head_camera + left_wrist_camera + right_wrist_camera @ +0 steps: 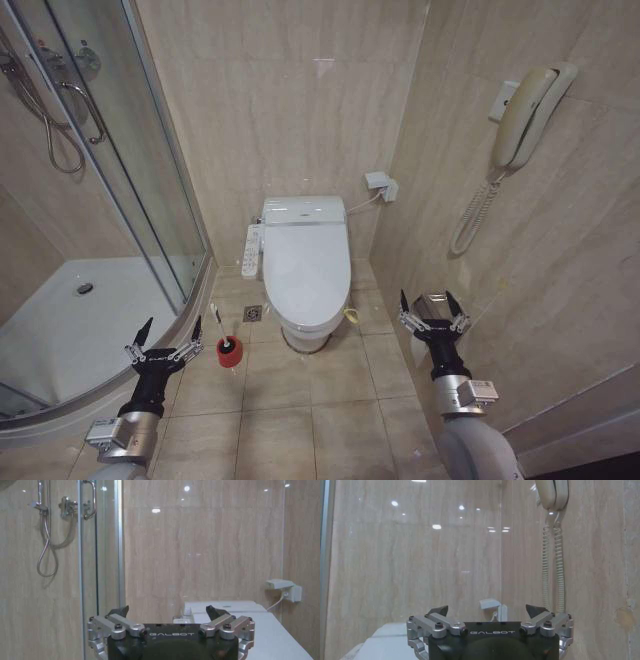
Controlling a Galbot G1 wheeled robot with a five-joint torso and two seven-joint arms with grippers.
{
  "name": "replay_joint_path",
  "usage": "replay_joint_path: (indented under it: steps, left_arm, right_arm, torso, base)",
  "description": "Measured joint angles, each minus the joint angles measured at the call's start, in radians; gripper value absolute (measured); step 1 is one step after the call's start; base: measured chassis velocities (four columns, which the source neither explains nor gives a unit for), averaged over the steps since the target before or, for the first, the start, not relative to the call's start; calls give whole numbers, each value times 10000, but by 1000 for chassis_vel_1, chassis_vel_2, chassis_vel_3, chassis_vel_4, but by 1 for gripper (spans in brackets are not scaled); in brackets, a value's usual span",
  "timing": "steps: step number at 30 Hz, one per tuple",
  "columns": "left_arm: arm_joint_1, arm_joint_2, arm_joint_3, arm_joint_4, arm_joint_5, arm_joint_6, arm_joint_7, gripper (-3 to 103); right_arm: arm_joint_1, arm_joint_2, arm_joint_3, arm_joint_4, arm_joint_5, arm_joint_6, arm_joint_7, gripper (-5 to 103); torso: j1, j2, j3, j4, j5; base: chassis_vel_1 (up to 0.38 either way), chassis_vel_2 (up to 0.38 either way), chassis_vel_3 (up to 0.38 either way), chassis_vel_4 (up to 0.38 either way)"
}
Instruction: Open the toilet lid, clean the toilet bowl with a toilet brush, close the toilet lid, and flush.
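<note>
Two black and silver grippers are hanging low over the tan floor tiles, both with fingers spread wide and holding nothing. The left gripper is sitting near the curved white shower tray. The right gripper is sitting by the side wall. Between them, the big shiny white toilet lid is lying shut over the toilet bowl. The thin white toilet brush is standing in its little red cup, just beside the bowl and close to the left gripper.

Beige tiled floor under the toilet bowl, toilet brush in red cup, floor drain.
</note>
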Motion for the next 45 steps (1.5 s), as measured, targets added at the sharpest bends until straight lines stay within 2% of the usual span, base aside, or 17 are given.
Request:
replay_joint_path:
  steps: [45]
  left_arm:
    - [-1,0,0,0,0,0,0,100]
  right_arm:
    - [0,0,0,0,0,0,0,100]
  torso:
    - [2,-2,1,0,0]
  base:
    - [1,-2,-3,2]
